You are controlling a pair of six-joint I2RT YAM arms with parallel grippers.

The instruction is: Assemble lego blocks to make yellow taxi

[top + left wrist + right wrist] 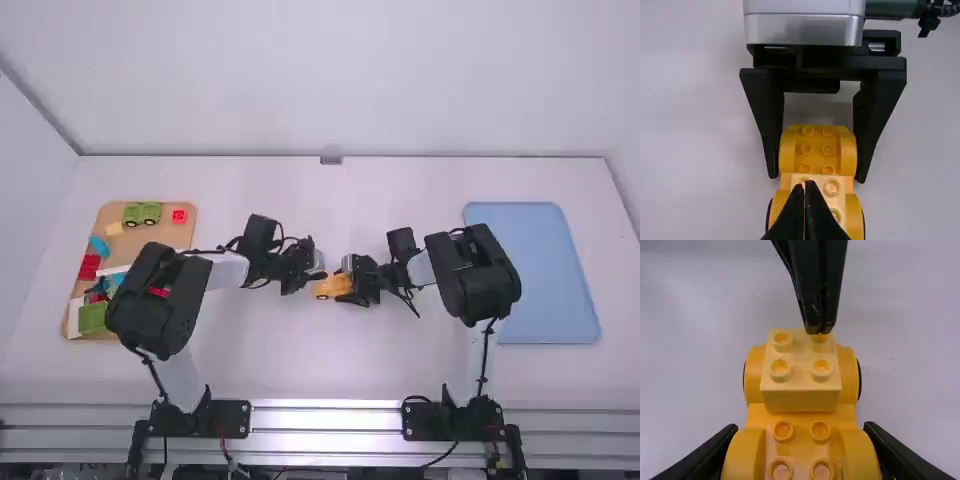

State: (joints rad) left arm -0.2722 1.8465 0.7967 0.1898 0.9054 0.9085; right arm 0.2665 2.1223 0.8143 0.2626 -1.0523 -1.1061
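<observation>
You have a white, flat surface (270, 365) bearing a blue rectangular tray (530, 280) on the right and a tan rectangular tray (165, 233) of mixed blocks on the left. Your black right pincer (343, 281) is clamped on the sides of the yellow, studded plastic car body (328, 290), which lies mid-surface between the arms. Your black left pincer (318, 275) has its fingers together, tips at a corner stud of the pale yellow, four-stud block (801, 399); you cannot confirm contact there. That block is seated atop the body's end.
</observation>
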